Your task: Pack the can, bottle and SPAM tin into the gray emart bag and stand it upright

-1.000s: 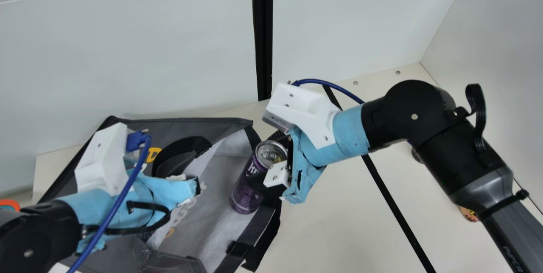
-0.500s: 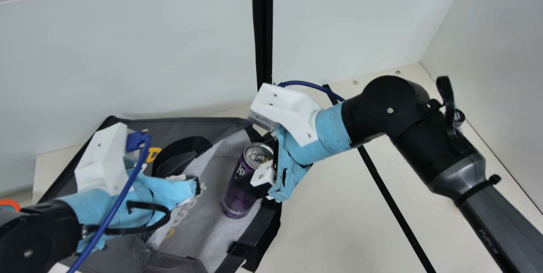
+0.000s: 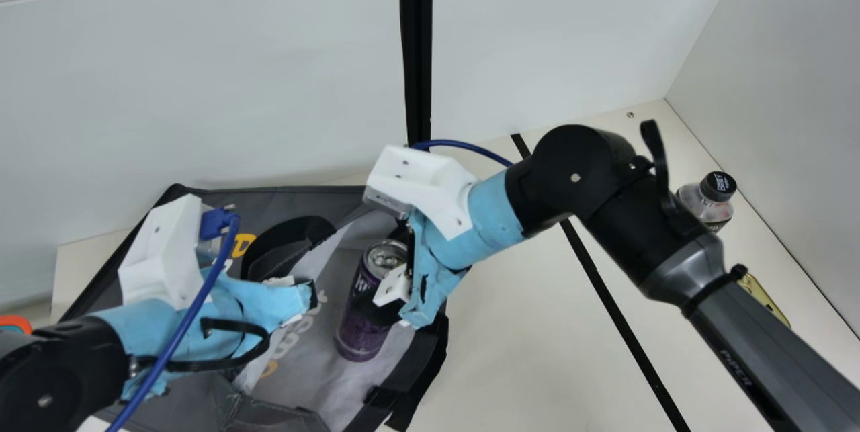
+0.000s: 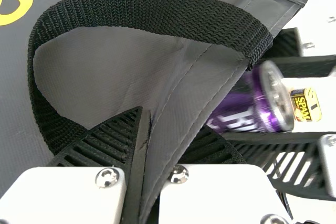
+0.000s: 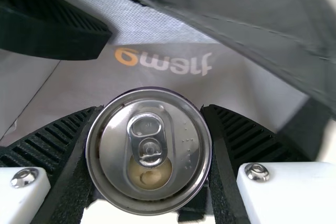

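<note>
Main view: right gripper clasps the can at the mouth of the gray bag. Left gripper pinches its edge.

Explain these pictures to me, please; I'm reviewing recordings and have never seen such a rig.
Two robot arms work at a cream table. The main view comes from a camera on a neck between them; each wrist view comes from a camera on that arm. The left gripper pinches an edge of the gray bag. The right gripper holds the purple can at the bag's opening. The bottle and SPAM tin are on the table.
</note>
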Robot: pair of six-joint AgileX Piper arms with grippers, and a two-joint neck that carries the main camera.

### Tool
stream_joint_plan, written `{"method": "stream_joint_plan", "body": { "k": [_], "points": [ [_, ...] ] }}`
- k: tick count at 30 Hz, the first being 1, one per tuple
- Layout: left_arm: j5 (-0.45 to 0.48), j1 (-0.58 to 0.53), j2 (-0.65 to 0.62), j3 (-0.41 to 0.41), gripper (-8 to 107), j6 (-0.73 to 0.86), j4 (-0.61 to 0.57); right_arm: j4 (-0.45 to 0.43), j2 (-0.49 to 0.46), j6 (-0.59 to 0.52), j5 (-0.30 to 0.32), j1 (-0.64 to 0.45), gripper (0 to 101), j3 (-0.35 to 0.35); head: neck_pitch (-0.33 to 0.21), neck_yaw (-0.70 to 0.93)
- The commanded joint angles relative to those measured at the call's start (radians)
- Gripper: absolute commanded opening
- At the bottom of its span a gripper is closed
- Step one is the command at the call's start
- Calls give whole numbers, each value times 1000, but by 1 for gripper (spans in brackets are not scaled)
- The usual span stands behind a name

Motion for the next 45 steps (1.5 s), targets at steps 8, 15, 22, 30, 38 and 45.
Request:
{"method": "stream_joint_plan", "body": {
  "k": [8,15,22,30,38,45],
  "points": [
    [0,0,0,0,-8,0,0,-8,33,15,-50,58,0,20,-24,-1],
    [0,0,0,0,-8,0,0,-12,64,18,-78,88,0,21,-24,-1],
    [0,0,0,0,-8,0,0,-14,87,13,-95,105,0,21,-24,-1],
    [0,0,0,0,-8,0,0,-7,104,1,-103,107,10,18,-24,-1],
    [0,0,0,0,-8,0,0,5,111,-13,-102,100,37,8,-24,-1],
    [0,0,0,0,-8,0,0,15,116,-22,-97,93,60,-3,-24,-1]
  ]
}}
